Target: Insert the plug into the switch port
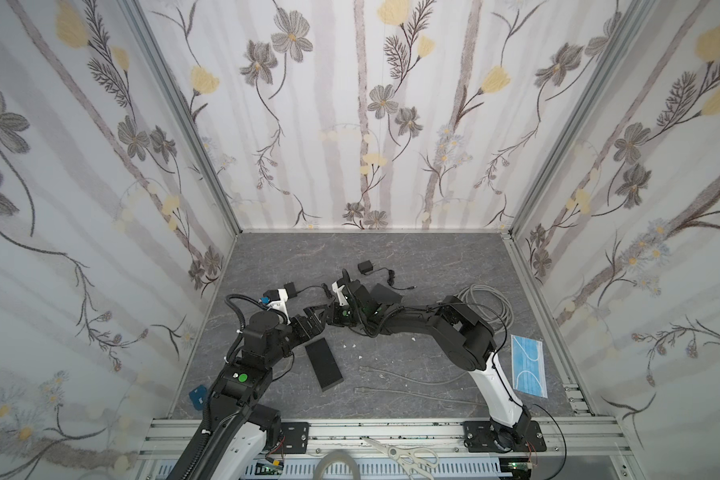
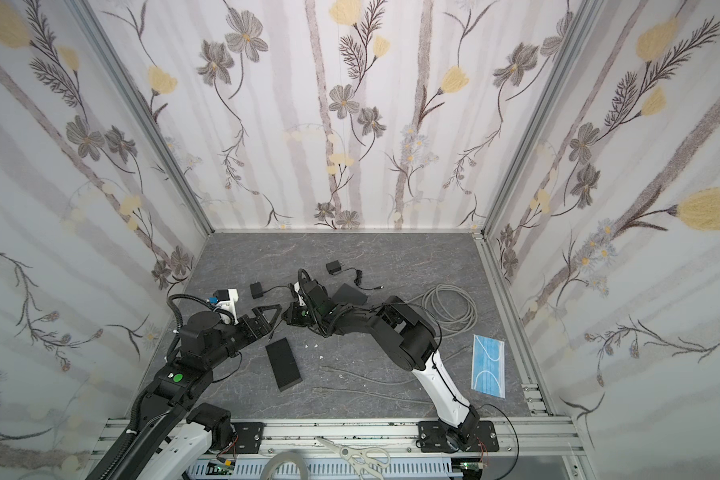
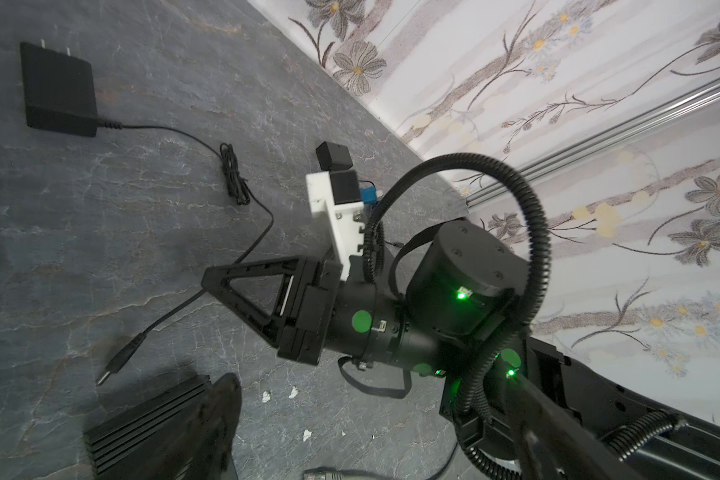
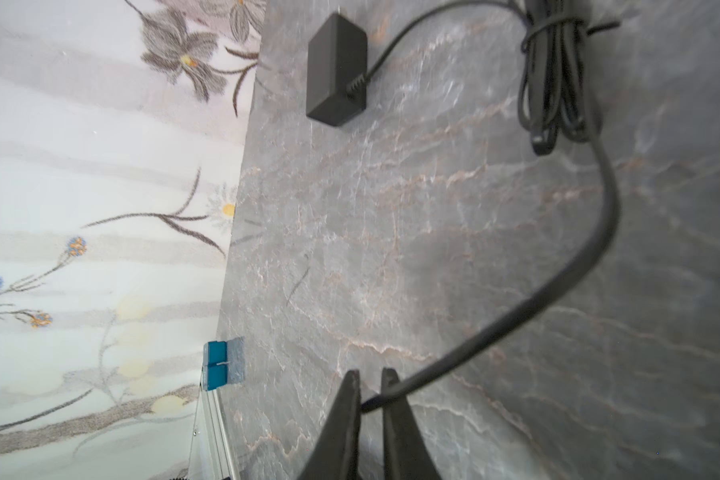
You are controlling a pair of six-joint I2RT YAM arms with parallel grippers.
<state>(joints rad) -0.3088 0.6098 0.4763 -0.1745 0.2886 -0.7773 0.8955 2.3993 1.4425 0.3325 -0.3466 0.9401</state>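
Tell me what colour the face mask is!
The face mask is light blue with white loops; a top view shows it best.

desk [image 1: 433, 257]: looked matt, stone-veined
switch [image 1: 324, 363]: looked matt black, ribbed
rail [image 1: 371, 428]: looked brushed metal
mask [image 1: 528, 365]: looked pleated cloth

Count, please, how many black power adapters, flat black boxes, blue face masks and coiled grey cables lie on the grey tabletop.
Black wall power adapters with cords: 2
Flat black rectangular boxes: 2, one partly hidden under the right arm
Blue pleated face mask: 1
Coiled grey cable: 1
Total: 6
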